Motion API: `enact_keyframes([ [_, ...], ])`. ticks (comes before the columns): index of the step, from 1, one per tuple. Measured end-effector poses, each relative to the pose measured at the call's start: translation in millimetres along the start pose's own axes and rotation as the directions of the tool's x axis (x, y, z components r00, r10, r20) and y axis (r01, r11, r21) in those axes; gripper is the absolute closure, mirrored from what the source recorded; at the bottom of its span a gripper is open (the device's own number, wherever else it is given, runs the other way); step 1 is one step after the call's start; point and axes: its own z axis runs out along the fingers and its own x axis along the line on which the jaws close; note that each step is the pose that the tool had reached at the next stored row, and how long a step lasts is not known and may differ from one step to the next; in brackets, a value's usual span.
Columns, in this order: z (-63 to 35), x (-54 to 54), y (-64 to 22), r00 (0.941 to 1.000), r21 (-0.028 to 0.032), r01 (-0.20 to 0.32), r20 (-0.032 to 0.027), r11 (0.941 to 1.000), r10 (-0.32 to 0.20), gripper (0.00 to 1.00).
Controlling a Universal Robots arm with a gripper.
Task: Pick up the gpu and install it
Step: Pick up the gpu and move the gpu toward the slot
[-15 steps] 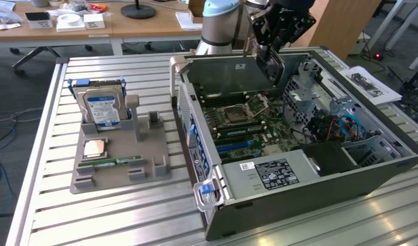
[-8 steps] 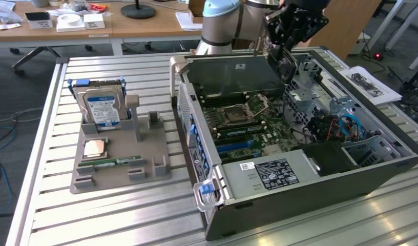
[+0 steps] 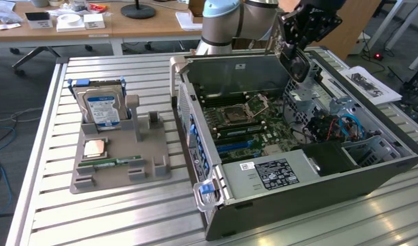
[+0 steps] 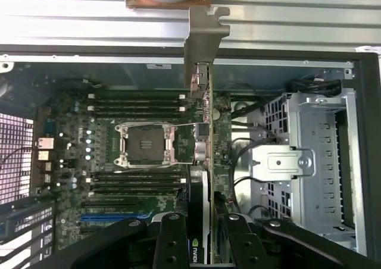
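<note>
1. Grip: the gripper (image 4: 199,236) pinches the gpu (image 4: 203,162) between its two fingers, one on each flat face. It grips the end opposite the metal bracket (image 4: 204,40).
2. Location: in the exterior view the gpu (image 3: 296,61) hangs from the gripper (image 3: 296,47) above the far side of the open computer case (image 3: 298,174), towards the exterior view's right. It is clear of the motherboard (image 3: 243,118) and not seated.
3. Step in hand, as judged: carrying the card over the board for alignment.
4. Conduct of the step:
   - Hold the card square in the grip, without twist.
   - Line its edge up with the blue expansion slots (image 3: 233,147).
   - Turn the bracket towards the case's slotted rear wall.
   - Keep clear of the drive cage (image 4: 315,162) and the loose cables (image 4: 244,162) beside it.
   - Keep off the CPU socket (image 4: 146,143).
5. Appearance: thin, dark and seen edge-on. The bracket is silvery with a bent tab at its tip. Small components line the card's edge, and a green logo mark (image 4: 194,252) sits near the fingers.
6. The card's angle to the slots cannot be confirmed.
</note>
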Motion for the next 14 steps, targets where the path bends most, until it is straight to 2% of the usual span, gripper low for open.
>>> enact_keyframes([
  [8, 0.0, -3.5, -0.6, 1.0, 0.0008, 0.0, -0.0001, 1.0, 0.0, 0.73],
  [14, -0.7, -10.6, -5.8, 1.0, 0.0018, 0.0, -0.0013, 1.0, 0.0, 0.73],
])
